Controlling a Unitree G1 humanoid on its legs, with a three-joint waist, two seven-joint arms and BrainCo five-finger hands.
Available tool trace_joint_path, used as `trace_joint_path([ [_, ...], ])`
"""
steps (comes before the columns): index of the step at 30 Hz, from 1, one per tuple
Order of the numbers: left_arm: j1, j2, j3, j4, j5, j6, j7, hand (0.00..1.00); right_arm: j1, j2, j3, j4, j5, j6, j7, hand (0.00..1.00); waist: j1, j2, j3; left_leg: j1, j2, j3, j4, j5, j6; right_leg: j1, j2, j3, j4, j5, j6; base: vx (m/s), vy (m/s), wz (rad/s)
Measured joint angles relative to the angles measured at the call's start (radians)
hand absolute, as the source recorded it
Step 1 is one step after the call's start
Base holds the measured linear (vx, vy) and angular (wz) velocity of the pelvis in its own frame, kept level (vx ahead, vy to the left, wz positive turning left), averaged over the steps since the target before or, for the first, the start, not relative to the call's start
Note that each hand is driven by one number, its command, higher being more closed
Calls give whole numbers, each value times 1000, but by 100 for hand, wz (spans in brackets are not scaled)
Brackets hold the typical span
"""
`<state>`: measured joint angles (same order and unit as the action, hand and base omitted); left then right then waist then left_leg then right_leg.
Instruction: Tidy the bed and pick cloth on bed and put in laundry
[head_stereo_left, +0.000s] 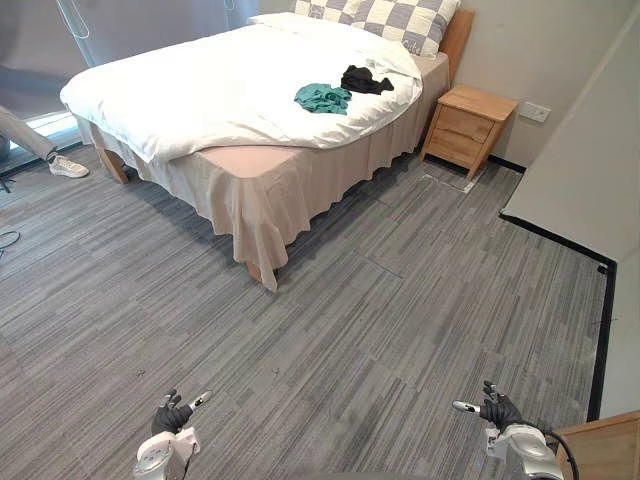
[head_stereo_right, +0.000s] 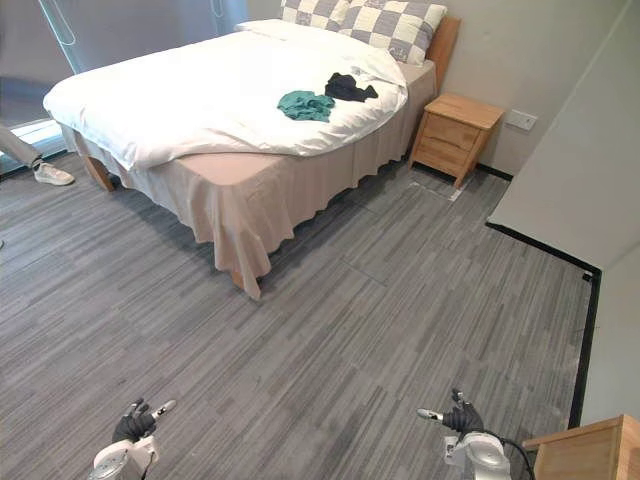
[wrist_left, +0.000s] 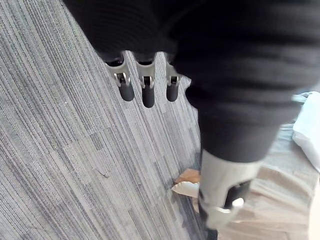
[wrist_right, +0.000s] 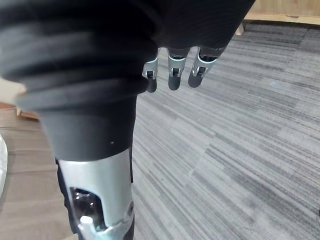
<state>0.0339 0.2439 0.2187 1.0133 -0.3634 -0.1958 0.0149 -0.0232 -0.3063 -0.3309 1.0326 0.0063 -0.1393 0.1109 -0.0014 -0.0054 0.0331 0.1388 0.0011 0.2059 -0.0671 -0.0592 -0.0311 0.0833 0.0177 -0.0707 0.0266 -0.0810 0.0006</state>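
While a wide stretch of grey floor (head_stereo_left: 350, 330) lies between the robot and its work, nothing of the task is yet within reach. One bed (head_stereo_left: 270, 190) stands well apart at the far side, covered by one white duvet (head_stereo_left: 200, 90) that hangs unevenly and leaves the near corner of the mattress bare, with two checkered pillows (head_stereo_left: 400, 22) at its head. One wooden nightstand (head_stereo_left: 466, 125) sits just beside the head end. Two garments lie on the duvet near the pillows: one teal cloth (head_stereo_left: 322, 97) and one black cloth (head_stereo_left: 366, 80), close together, perhaps touching. A person's shoe (head_stereo_left: 68, 167) shows beside the bed's far side. Low in the head views are the left robot hand (head_stereo_left: 172, 416) and the right robot hand (head_stereo_left: 498, 410), both with fingers straight and spread, holding nothing. The risks I judge: the cloths lie far in from the bed's edge, so a reach could fall short; a grab at one could drag the other or bunch up the duvet; and the approach could crowd the person.
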Motion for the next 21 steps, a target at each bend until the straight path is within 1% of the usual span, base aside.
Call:
trace_joint_path([
  [3, 1, -8, 0, 0, 8, 0, 0, 0, 2, 2, 0, 0, 0, -2, 0, 0, -1, 6, -4, 0, 0, 0, -2, 0, 0, 1, 1, -1, -4, 1, -1, 0, 0, 0],
  [4, 1, -11, 0, 1, 8, 0, 0, 0, 2, 2, 0, 1, 0, -9, 0, 0, -2, 7, -5, 0, 0, 0, -4, 0, 0, 2, 1, -1, -9, 2, -2, 0, 0, 0],
  [8, 1, -22, 0, 1, 11, 0, 1, 0, 2, 3, 0, 2, 0, -10, 0, 0, -6, 9, -6, 3, 0, 0, -14, 4, -2, 3, 2, -2, -15, 2, -3, 3, -15, 0],
  [21, 12, -36, 0, 19, 39, 0, 1, 0, 3, 31, 0, 3, -4, -17, -1, 0, -11, 5, -3, 4, 0, 3, -18, 6, -2, 2, 3, 1, -14, 4, -4, 0, 0, 0],
])
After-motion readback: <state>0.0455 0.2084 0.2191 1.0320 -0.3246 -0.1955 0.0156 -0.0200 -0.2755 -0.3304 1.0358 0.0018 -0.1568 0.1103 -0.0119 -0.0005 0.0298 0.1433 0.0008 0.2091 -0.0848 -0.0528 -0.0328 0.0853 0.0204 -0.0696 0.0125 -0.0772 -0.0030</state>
